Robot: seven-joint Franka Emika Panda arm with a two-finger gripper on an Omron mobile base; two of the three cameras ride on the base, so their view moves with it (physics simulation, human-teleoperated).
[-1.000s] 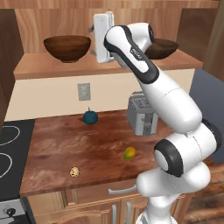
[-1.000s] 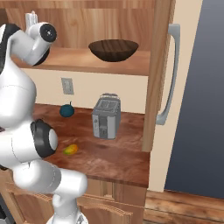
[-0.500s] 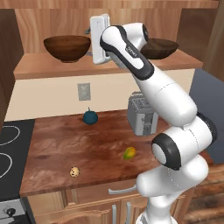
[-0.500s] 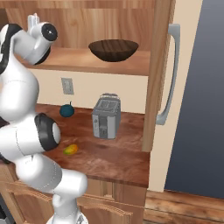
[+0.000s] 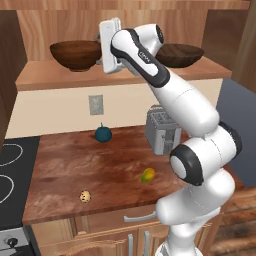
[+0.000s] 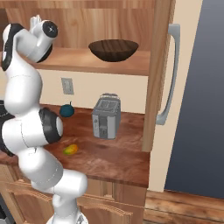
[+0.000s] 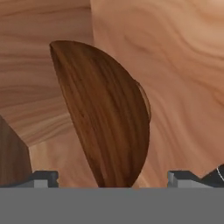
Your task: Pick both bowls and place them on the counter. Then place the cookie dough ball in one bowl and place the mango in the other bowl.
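On the upper shelf the deeper reddish-brown bowl point(image 5: 75, 54) stands at the left and the wider dark bowl point(image 5: 181, 54) point(image 6: 113, 49) at the right. My gripper point(image 5: 100, 49) is open, level with the reddish bowl and right against its right side. In the hand view that bowl point(image 7: 105, 113) appears rolled on its side, reaching down between the spread fingertips point(image 7: 43, 178). The mango point(image 5: 148, 175) point(image 6: 70, 149) lies on the counter point(image 5: 65, 165) near my base. The cookie dough ball point(image 5: 86, 196) sits near the counter's front edge.
A silver toaster point(image 5: 162, 130) point(image 6: 106, 116) stands at the back right of the counter, a dark teal round fruit point(image 5: 103, 134) point(image 6: 66, 110) near the wall. A stove point(image 5: 7, 175) borders the counter's left; a tall cabinet with a grey handle point(image 6: 168, 74) stands right.
The hand has slid a little to the left along the shelf, closer to the reddish-brown bowl. The jaws stay open. Nothing on the counter has moved.
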